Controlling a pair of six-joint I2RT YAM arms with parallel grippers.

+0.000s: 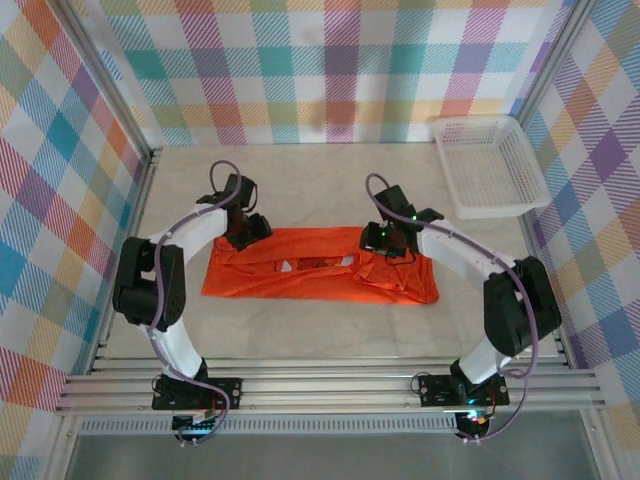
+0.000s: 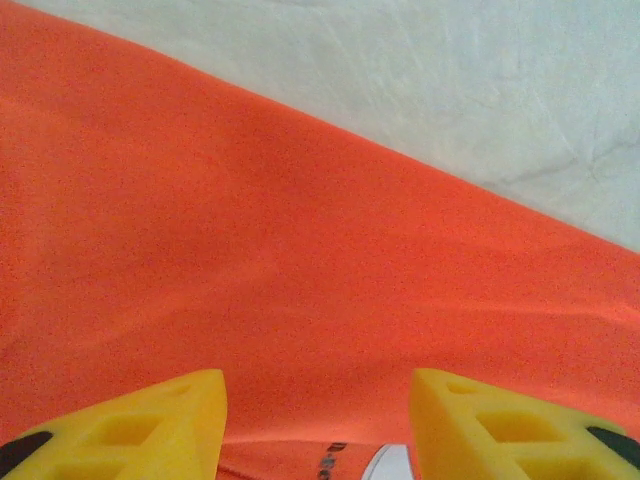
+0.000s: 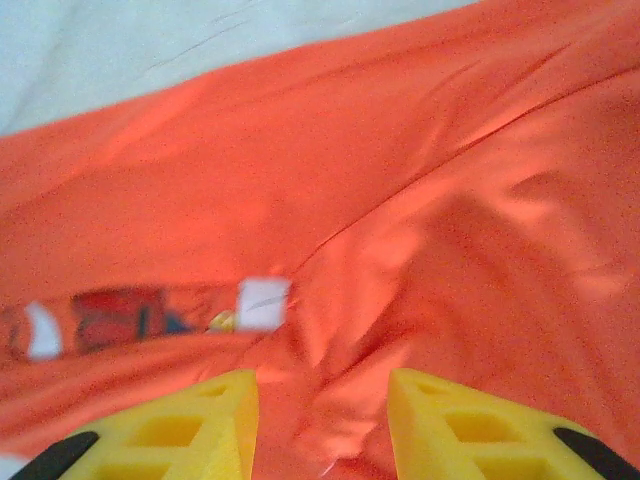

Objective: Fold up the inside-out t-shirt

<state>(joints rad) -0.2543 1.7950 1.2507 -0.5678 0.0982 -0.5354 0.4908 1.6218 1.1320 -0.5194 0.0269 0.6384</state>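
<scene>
T-shirt (image 1: pixel 320 278): flat on the worktop (image 1: pixel 330 190), centre, lying as a band from left to right.
Basket (image 1: pixel 490 165): far right corner, well apart from the t-shirt.
Left claw (image 1: pixel 245 232): over the t-shirt's far left corner.
Right claw (image 1: pixel 385 240): over its far edge, right of middle.

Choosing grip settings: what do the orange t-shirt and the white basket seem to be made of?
The t-shirt looks like thin, soft fabric with a slight sheen; it creases and lies flat. The basket is probably rigid white plastic; its open mesh walls hold their shape.
</scene>
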